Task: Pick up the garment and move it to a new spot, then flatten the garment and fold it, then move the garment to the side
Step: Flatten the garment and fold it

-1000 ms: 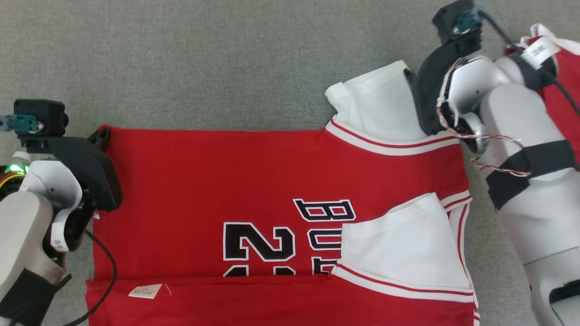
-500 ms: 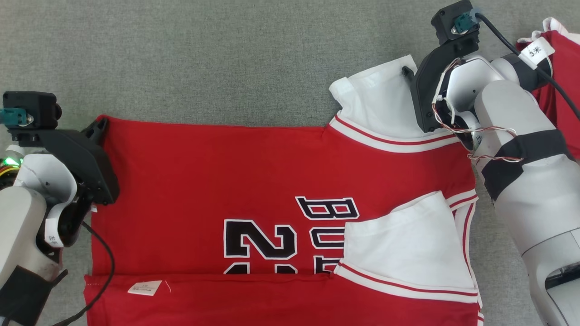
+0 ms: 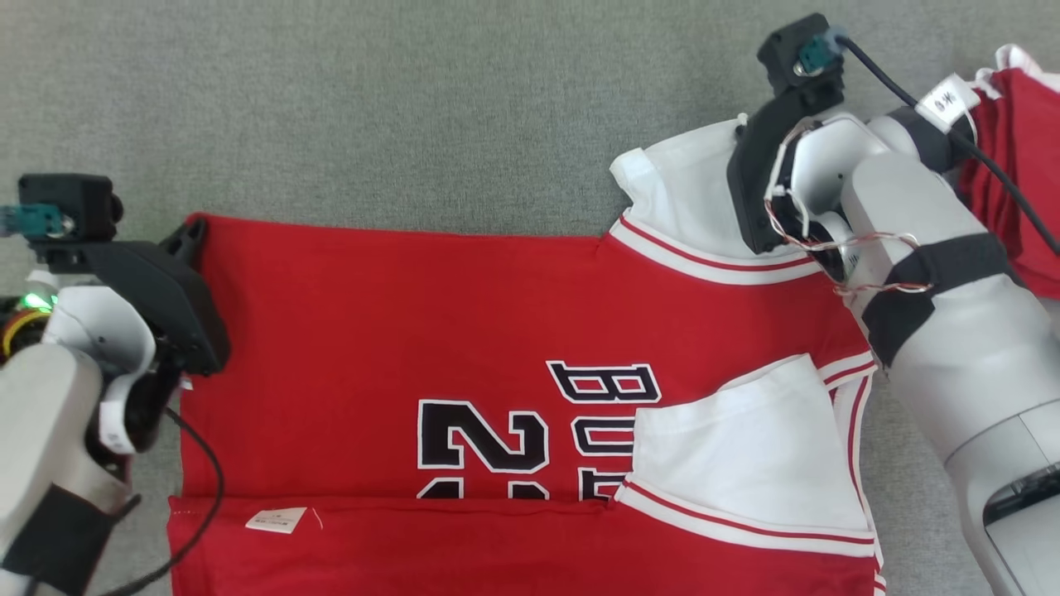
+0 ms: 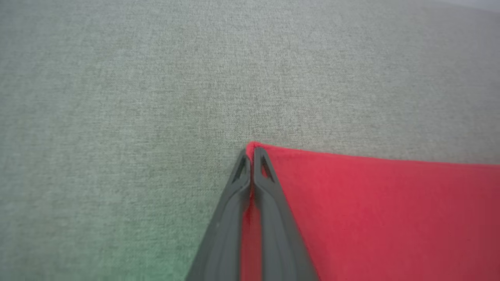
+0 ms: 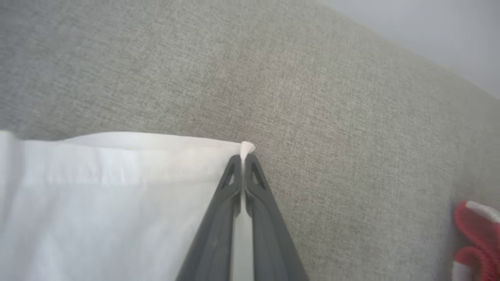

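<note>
Head view shows the jersey (image 3: 397, 314) spread flat on the grey surface (image 3: 373, 108), number side up, its near edge folded over. The left pincer (image 4: 252, 156) is clamped tight on the jersey's far red corner. The right pincer (image 5: 243, 158) is closed on the corner of the white sleeve (image 5: 117, 187). Holding both far corners probably lets the far edge lift evenly and fold toward the robot. The surface is plain woven cloth. A second garment (image 3: 1010, 165), red and white, lies at its right edge, and a pale wall (image 5: 429, 31) shows beyond.
</note>
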